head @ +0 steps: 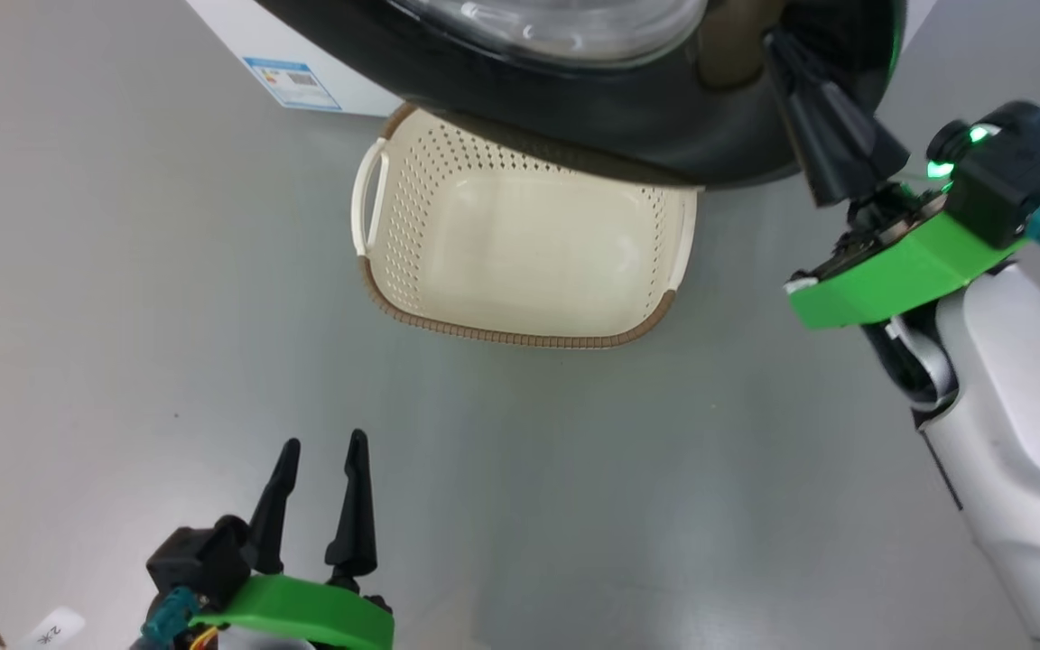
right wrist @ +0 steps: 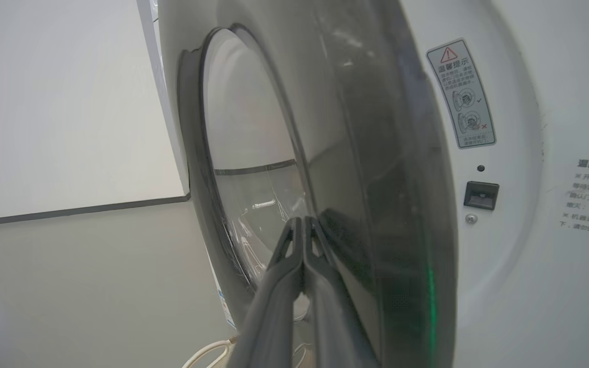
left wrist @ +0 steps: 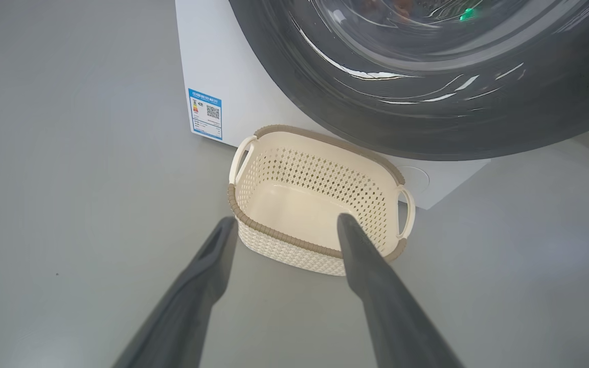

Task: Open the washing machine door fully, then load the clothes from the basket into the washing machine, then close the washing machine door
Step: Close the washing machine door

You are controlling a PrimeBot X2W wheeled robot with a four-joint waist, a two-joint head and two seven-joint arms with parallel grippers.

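Sitting below one washing machine door is one basket (two handles).

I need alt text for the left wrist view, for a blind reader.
An empty cream basket stands on the grey floor before the white washing machine, below its black-rimmed door. The open left gripper points toward it.

Wide-spread left claw before the basket
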